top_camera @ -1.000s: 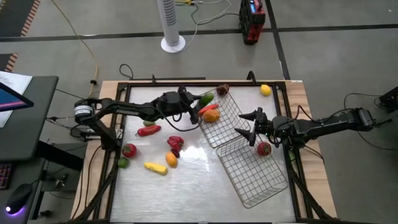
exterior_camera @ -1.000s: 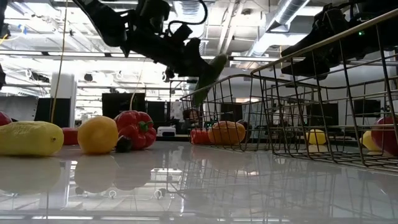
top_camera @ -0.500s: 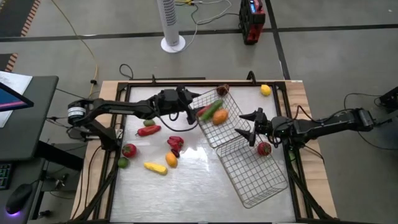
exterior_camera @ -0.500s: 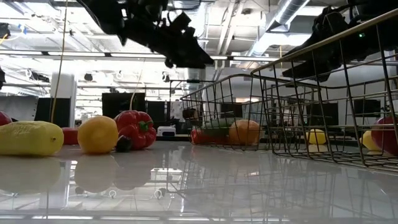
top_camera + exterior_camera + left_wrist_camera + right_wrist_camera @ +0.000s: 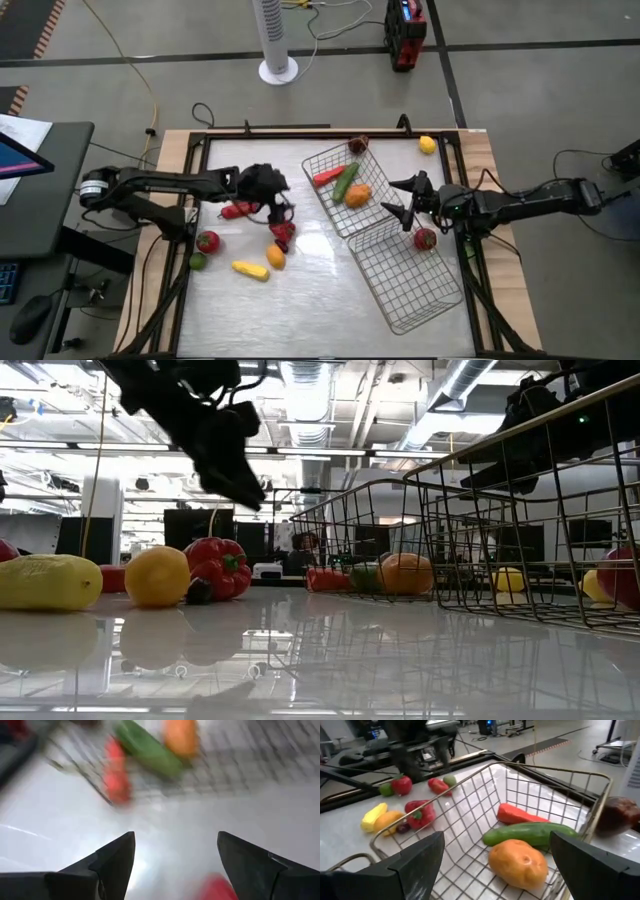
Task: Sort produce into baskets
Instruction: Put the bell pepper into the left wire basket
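While your left gripper [image 5: 272, 196] and right gripper [image 5: 398, 199] gape empty, the far basket [image 5: 375, 212] holds cucumber [image 5: 346, 182], orange [image 5: 358, 195], red piece [image 5: 327, 176]; the near basket [image 5: 405, 280] shows nothing inside.

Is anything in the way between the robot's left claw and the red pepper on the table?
Nothing visible. The left gripper hangs open above the table, and the red pepper lies just below it in the high view with only bare table between. The red chili lies off to the side.

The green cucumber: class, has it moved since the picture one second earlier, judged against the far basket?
Yes. The green cucumber was held at the far basket's outer corner; now it lies inside beside the orange piece.
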